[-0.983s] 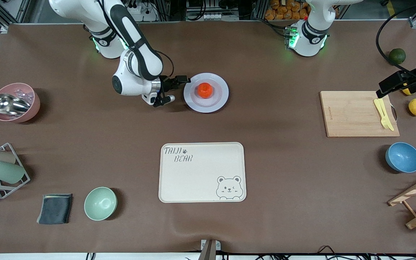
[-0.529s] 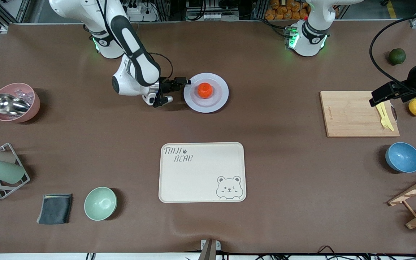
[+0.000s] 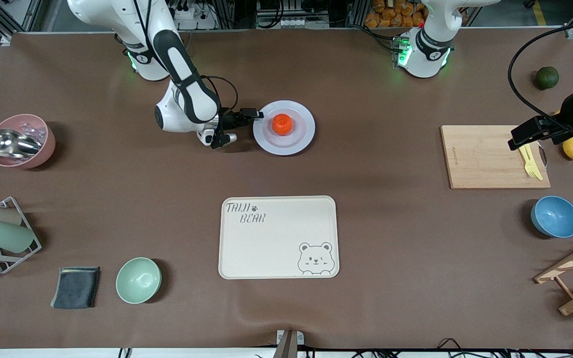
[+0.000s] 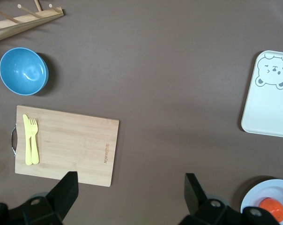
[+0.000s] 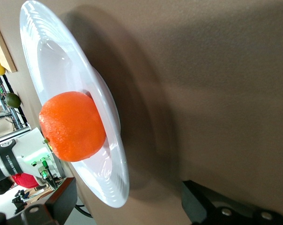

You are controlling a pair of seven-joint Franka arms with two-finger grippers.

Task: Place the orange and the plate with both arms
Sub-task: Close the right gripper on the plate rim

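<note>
The orange (image 3: 282, 124) sits in the middle of the plate (image 3: 300, 140), on the table in front of the right arm's base. My right gripper (image 3: 240, 125) is low at the table, open, right beside the plate's rim on the side toward the right arm's end. In the right wrist view the plate's rim (image 5: 114, 187) lies between the open fingers of my right gripper (image 5: 127, 206), with the orange (image 5: 72, 126) farther in. My left gripper (image 3: 518, 139) is open and empty, high over the cutting board's end. It shows in the left wrist view (image 4: 127, 197).
A cream bear tray (image 3: 279, 236) lies nearer the front camera than the plate. A cutting board (image 3: 485, 156) with yellow cutlery (image 3: 529, 159), a blue bowl (image 3: 555, 216), a lemon (image 3: 572, 146) and a green fruit (image 3: 546, 77) are at the left arm's end. A mint bowl (image 3: 138, 280) and pink bowl (image 3: 20, 141) are at the right arm's end.
My left gripper has shifted over the cutting board's end and now covers part of the lemon. My right gripper has barely moved beside the plate.
</note>
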